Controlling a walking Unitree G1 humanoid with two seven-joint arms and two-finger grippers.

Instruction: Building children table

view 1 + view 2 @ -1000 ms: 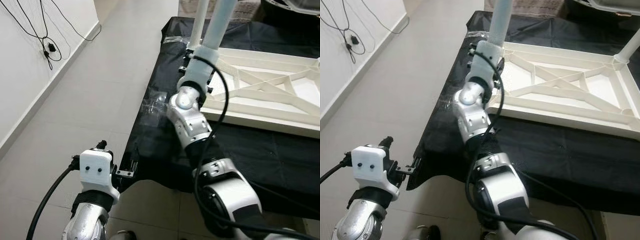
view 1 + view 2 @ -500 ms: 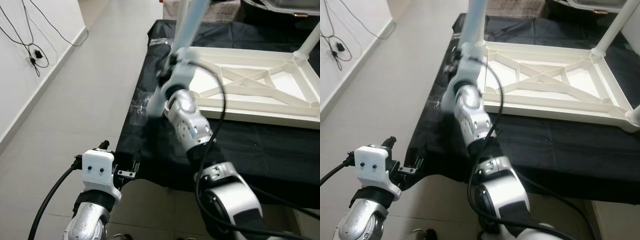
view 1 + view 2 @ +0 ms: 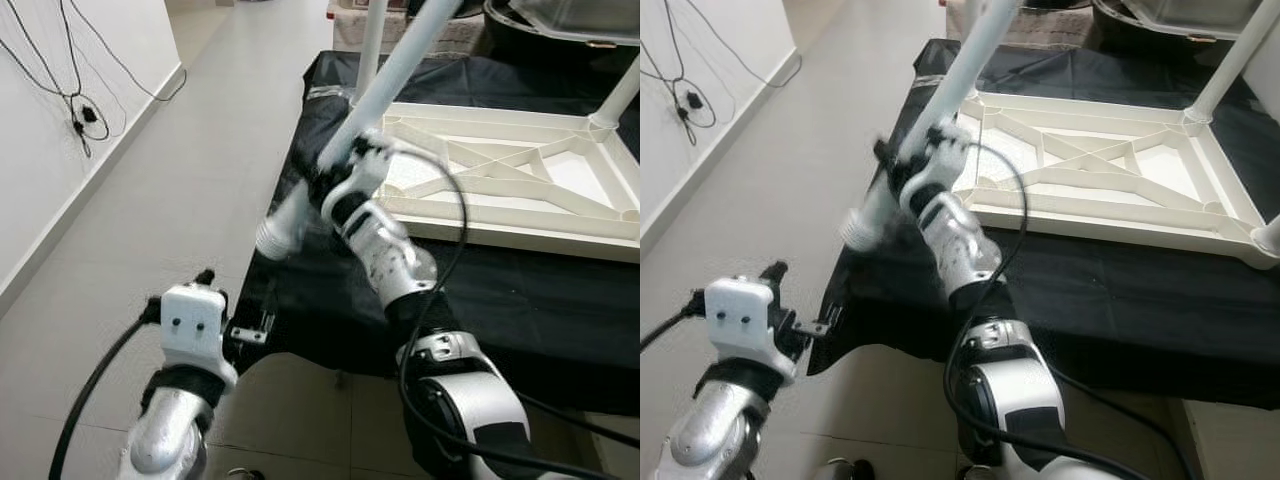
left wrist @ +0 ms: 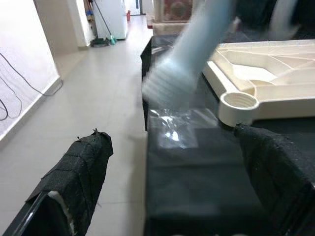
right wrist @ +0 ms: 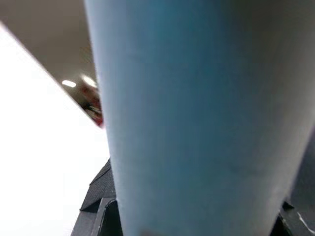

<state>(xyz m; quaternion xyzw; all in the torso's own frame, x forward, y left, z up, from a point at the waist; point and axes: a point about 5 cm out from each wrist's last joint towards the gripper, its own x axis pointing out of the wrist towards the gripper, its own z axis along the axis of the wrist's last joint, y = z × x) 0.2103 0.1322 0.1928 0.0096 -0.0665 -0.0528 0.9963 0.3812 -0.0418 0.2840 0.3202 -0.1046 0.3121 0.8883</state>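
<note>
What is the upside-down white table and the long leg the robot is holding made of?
The table top looks like moulded plastic: cream, matte, with ribs underneath and a threaded corner socket. The leg in the right gripper seems a smooth, pale plastic tube, probably.

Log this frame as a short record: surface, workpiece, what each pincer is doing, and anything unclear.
surface: black cloth covering a low platform, beside a tiled floor
workpiece: white tabletop frame lying underside up, with a leg standing at its far corner
right pincer: gripping a pale blue table leg, tilted, lower end off the cloth edge
left pincer: open, empty, near the threaded corner socket
unclear: leg's lower end is motion-blurred
</note>
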